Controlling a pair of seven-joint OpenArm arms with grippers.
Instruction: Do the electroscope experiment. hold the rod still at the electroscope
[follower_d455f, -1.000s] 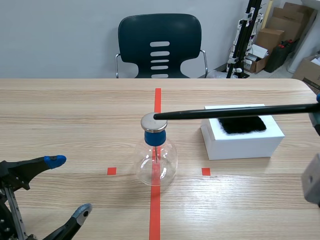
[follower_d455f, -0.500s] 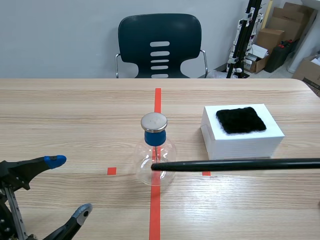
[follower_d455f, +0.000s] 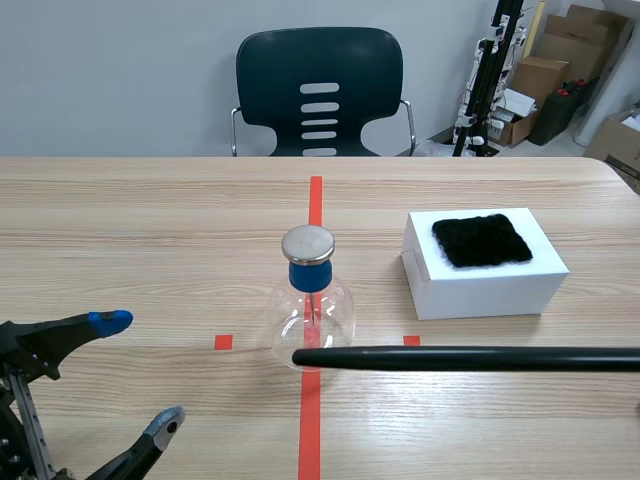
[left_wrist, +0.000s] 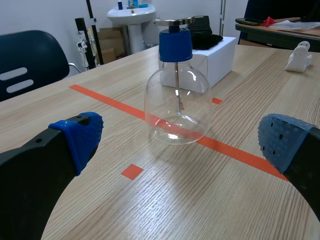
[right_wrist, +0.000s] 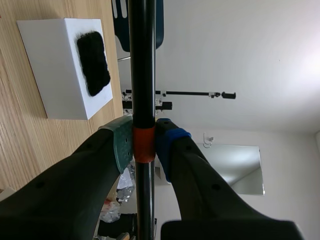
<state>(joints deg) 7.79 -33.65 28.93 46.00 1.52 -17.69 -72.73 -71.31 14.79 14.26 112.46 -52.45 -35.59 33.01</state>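
Right gripper (right_wrist: 144, 145): mine, clamped on the rod. The green pad (right_wrist: 122, 145) presses one side and the blue pad the other, both on the rod's orange band (right_wrist: 145, 152).
Rod (follower_d455f: 465, 358): black, long and thin, held level. In the scene view it comes in from my right and runs across to the middle.
Rod tip (follower_d455f: 299, 356): shows low in front of the electroscope's glass foot, on my side of it and well below the disc. I cannot tell whether it touches the glass.
Electroscope (follower_d455f: 311, 300): a clear round flask, upright on the table, standing on the long tape line.
Stopper (follower_d455f: 310, 275): blue, set in the flask's neck.
Disc (follower_d455f: 308, 243): flat metal, on top of the stopper.
Stem (left_wrist: 177, 90): thin metal, hanging down inside the glass.
Left gripper (follower_d455f: 137, 372): mine, fingers wide apart with nothing between them. It sits low over the near part of the table on my left, well apart from the electroscope. In its wrist view the flask stands straight ahead.
Box (follower_d455f: 485, 275): white, on the table to the right of the electroscope, near it but apart.
Cloth (follower_d455f: 481, 240): black and fuzzy, lying on the box's top.
Table (follower_d455f: 150, 230): light wood. The tape line (follower_d455f: 312, 420) runs down its middle, with a small tape square on either side of the flask.
Chair (follower_d455f: 320, 90): dark, at the table's far edge, in line with the tape line.
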